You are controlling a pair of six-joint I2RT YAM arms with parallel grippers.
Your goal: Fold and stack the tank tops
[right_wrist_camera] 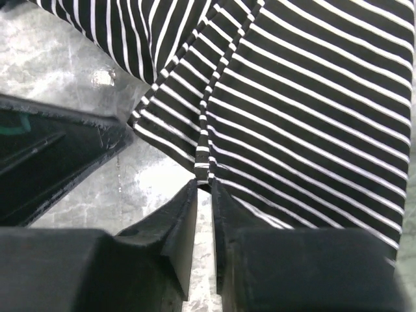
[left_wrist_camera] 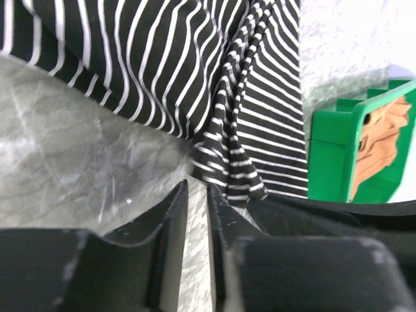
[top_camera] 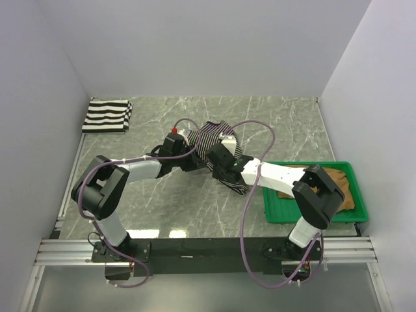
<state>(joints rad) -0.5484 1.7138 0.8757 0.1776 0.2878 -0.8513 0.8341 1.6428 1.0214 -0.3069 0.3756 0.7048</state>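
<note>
A pinstriped tank top (top_camera: 209,134) lies bunched mid-table (top_camera: 273,123). The right end effector (right_wrist_camera: 203,188) pinches its hem. The left end effector (left_wrist_camera: 195,195), jaws nearly together, meets its edge, grip unclear. A wide-striped tank top (top_camera: 107,116) lies folded far left. A tan-brown tank top (top_camera: 338,185) fills the green tray (top_camera: 286,211).

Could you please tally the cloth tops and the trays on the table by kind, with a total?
Folded cloth tank top with wide black-and-white stripes: 1
Dark cloth tank top with thin pinstripes: 1
Plain tan-brown cloth tank top: 1
Green plastic tray: 1
Total: 4
</note>
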